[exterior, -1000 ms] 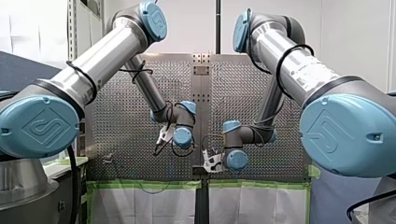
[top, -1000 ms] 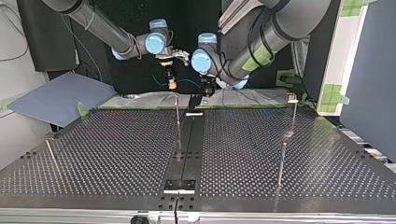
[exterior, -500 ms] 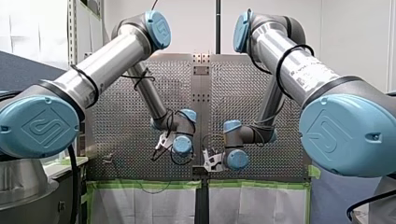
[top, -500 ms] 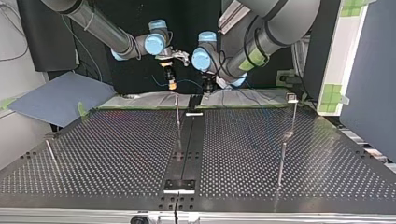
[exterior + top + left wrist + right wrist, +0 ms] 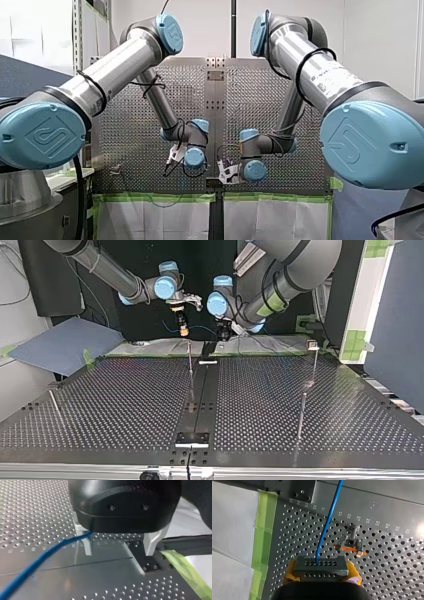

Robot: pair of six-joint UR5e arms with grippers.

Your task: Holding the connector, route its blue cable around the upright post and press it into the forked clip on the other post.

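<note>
Left gripper (image 5: 119, 552) dropped slightly in front view since earlier; fingers wide, blue cable (image 5: 37, 562) beside one. Right gripper (image 5: 321, 573) clamps connector (image 5: 321, 566).

A white wall (image 5: 210, 30) is standing behind the perforated table (image 5: 120, 140), and green tape (image 5: 130, 196) is running along its edge above white sheets (image 5: 150, 222)

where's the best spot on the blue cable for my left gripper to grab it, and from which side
Probably the straight stretch of the blue cable just past the connector, which my right gripper clamps. The cable is thin and anchored there, so bring my left gripper in sideways, fingers open, across the cable's run, with one finger on each side.
</note>
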